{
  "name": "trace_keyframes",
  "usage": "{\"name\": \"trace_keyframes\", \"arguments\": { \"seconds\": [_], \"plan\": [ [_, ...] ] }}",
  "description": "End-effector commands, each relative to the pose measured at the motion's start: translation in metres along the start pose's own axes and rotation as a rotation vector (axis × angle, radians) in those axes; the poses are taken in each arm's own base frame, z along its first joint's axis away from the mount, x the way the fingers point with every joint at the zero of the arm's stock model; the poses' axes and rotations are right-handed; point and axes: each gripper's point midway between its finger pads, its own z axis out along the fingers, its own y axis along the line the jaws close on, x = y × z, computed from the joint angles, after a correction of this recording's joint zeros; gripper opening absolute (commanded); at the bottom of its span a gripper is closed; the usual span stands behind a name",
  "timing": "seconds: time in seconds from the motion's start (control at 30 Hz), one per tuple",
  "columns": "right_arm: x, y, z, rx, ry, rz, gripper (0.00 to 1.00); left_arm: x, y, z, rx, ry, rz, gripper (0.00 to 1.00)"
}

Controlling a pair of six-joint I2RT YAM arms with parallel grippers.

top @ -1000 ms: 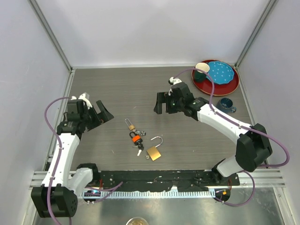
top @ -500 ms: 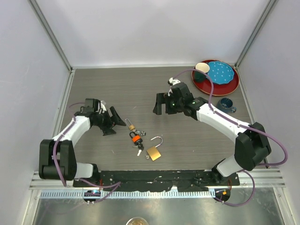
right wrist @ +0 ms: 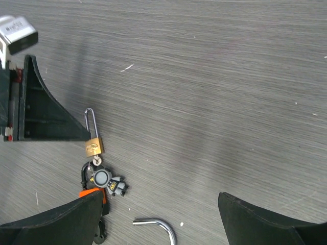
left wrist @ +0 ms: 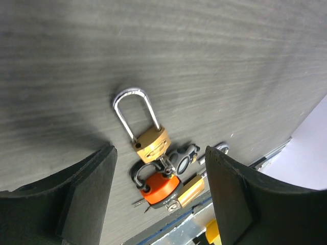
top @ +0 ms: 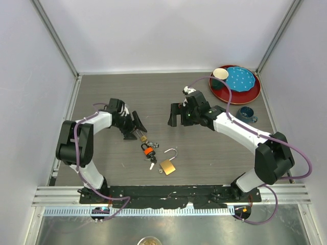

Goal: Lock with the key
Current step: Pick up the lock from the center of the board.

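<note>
At the left, my left gripper (top: pixel 134 129) hovers low over the table (top: pixel 102 97), with its jaws apart and nothing between them. Just beyond its fingers (left wrist: pixel 87 194) lies the small brass padlock (left wrist: pixel 150 143), flat, with its long shackle pointing away from the bunch. A key (right wrist: pixel 95 161) seems to sit in its bottom end, but it is too small for me to be sure. It lies together with a grey figure keychain (right wrist: pixel 108 182) and an orange padlock (top: pixel 148 151), all touching in one heap near the middle of the table. Just to the right and nearer lies the large brass padlock (top: pixel 167 166), its shackle standing open. I judge this is the one that I must lock. Further right and farther back, my right gripper (top: pixel 179 116) hangs above bare table, jaws wide apart, holding nothing. At the far right corner stands a red plate (top: pixel 251 96), well apart from all this.

The risk, I think, is in the heap. The things seem to be joined together, so if I close on the small padlock and not on the key, the whole bunch can come up and swing. A flat key on a flat table is also hard to pinch. The fingers may slide over it, or push the bunch against the large padlock and turn it.
</note>
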Motion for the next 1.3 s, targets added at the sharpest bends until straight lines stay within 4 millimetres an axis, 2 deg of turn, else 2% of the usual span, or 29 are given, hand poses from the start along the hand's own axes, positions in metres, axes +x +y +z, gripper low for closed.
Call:
{"name": "trace_keyframes", "arguments": {
  "seconds": [0.0,0.17,0.3,0.33,0.47,0.57,0.6,0.77,0.87,0.93,1.0,1.03,1.13,1.27],
  "plan": [
    [-0.012,0.0,-0.006,0.023,-0.029,-0.02,0.99,-0.033,0.008,0.013,-0.073,-0.085,0.053,0.75],
    [-0.016,-0.005,-0.006,0.054,-0.031,-0.037,0.99,-0.043,-0.018,0.03,-0.062,-0.06,0.143,0.75],
    [-0.017,-0.003,-0.005,0.05,-0.024,-0.05,0.99,-0.036,-0.046,0.045,-0.024,-0.005,0.237,0.73],
    [-0.018,-0.003,-0.005,0.049,-0.025,-0.049,1.0,-0.029,-0.055,0.048,-0.02,0.008,0.282,0.74],
    [-0.02,-0.002,-0.006,0.046,-0.031,-0.044,0.99,-0.028,-0.08,0.041,0.027,-0.01,0.367,0.76],
    [-0.024,0.002,-0.007,0.034,-0.039,-0.042,0.99,-0.032,-0.091,0.029,0.049,-0.048,0.391,0.77],
    [-0.025,0.003,-0.005,0.033,-0.038,-0.04,0.99,-0.035,-0.095,0.02,0.044,-0.077,0.401,0.77],
    [-0.027,0.012,-0.004,-0.009,-0.029,-0.033,0.99,-0.039,-0.102,-0.007,0.046,-0.123,0.428,0.8],
    [-0.023,0.016,0.003,-0.041,-0.013,-0.017,0.99,-0.041,-0.096,-0.016,0.026,-0.138,0.418,0.8],
    [-0.024,0.02,0.006,-0.064,-0.007,-0.01,0.99,-0.039,-0.085,-0.018,0.011,-0.128,0.398,0.8],
    [-0.02,0.024,0.012,-0.084,0.018,-0.003,1.0,-0.038,-0.084,-0.026,0.043,-0.135,0.391,0.8],
    [-0.025,0.027,0.012,-0.093,0.013,-0.002,0.99,-0.032,-0.078,-0.024,0.05,-0.116,0.382,0.8],
    [-0.027,0.029,0.019,-0.098,0.022,0.003,1.0,-0.023,-0.078,-0.029,0.104,-0.102,0.395,0.79],
    [-0.022,0.031,0.033,-0.112,0.067,0.009,1.0,-0.019,-0.072,-0.024,0.103,-0.079,0.389,0.78]
  ]
}}
